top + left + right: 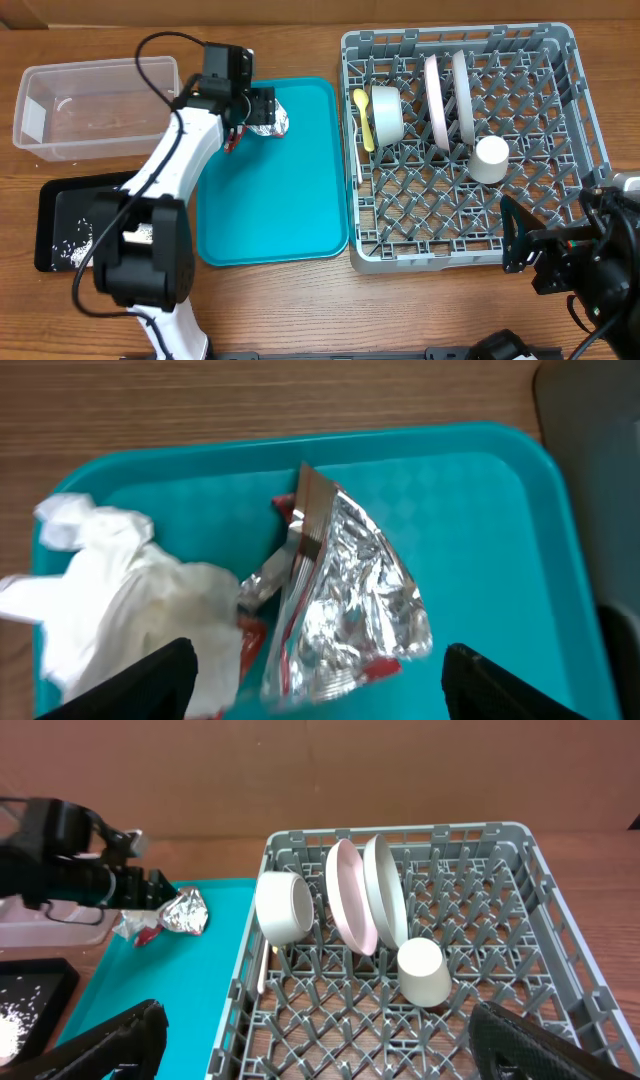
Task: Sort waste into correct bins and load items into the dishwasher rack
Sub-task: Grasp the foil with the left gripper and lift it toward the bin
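The silver foil wrapper with red print and the crumpled white napkin lie side by side at the far corner of the teal tray. My left gripper is open just above them, one finger at the napkin's edge, the other beyond the foil; the foil also shows from overhead. The grey rack holds a small bowl, two plates, a white cup and a yellow spoon. My right gripper is open and empty at the rack's near edge.
The clear tub stands at the far left. The black tray in front of it holds white rice-like grains. A white handle, maybe the fork, lies along the rack's left wall.
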